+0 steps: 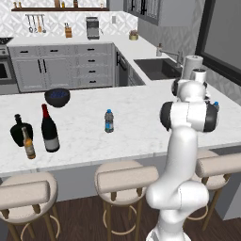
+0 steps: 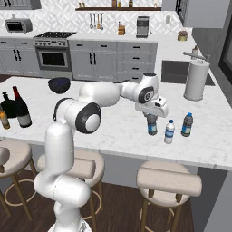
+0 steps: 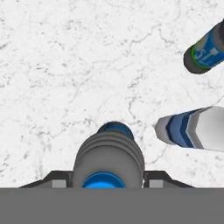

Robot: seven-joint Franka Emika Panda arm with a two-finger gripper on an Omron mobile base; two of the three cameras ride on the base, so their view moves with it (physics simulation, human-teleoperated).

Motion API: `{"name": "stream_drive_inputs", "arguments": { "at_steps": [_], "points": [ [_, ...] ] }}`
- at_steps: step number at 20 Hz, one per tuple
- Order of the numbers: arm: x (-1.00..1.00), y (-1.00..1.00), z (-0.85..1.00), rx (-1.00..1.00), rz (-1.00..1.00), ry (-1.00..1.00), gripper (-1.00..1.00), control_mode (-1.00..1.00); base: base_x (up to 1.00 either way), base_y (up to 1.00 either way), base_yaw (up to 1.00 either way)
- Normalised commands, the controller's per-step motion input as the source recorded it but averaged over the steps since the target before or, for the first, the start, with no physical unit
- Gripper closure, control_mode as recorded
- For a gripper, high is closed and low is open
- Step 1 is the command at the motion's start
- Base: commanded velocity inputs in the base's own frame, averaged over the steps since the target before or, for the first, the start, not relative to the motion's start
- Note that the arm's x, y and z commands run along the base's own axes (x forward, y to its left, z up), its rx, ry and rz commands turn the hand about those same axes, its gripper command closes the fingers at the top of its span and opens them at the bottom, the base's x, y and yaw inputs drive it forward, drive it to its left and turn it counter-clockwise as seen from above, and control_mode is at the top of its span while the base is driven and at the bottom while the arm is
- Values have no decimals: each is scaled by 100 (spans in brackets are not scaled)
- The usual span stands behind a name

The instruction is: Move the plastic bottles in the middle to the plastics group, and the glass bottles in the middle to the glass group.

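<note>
The plastic bottle (image 2: pixel 152 124) under the gripper (image 2: pixel 152 118) stands upright on the white marble counter (image 2: pixel 113 122), just left of the plastics group: a pale one (image 2: pixel 169 132) nearer the counter's front edge and a darker one (image 2: pixel 186 125) to its right. It is probably light, with thin walls that give under pressure and a smooth, slightly slippery skin, so the sensible hold is high on the ribbed shoulder below the blue cap, firm but not crushing. The hand view looks straight down on the cap (image 3: pixel 103 180) with the dark fingers (image 3: pixel 54 179) on either side of the shoulder, and the claw appears closed on the bottle, though contact itself is hard to confirm. That view also shows the pair lying off to one side, apart from the held bottle. The left base view shows what the others do not: a second small water bottle (image 1: pixel 109 121) alone in the middle of the counter. Both base views show at the far left the wine bottle (image 1: pixel 48 129) just beside the squat black bottle (image 1: pixel 20 130) and the brown beer bottle (image 1: pixel 28 143), with a dark bowl (image 1: pixel 57 97) behind.
</note>
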Motion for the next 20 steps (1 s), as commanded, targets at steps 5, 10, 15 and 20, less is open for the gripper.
{"name": "stream_drive_inputs", "arguments": {
  "at_steps": [5,10,15,20],
  "points": [
    [30,-17,-38,0,0,-21,100,-100,0,0,0],
    [37,-21,-32,0,0,-2,100,-100,0,0,0],
    [38,-14,-34,0,-2,2,100,-100,0,0,0],
    [30,-11,-35,0,-3,3,100,-100,0,0,0]
  ]
}}
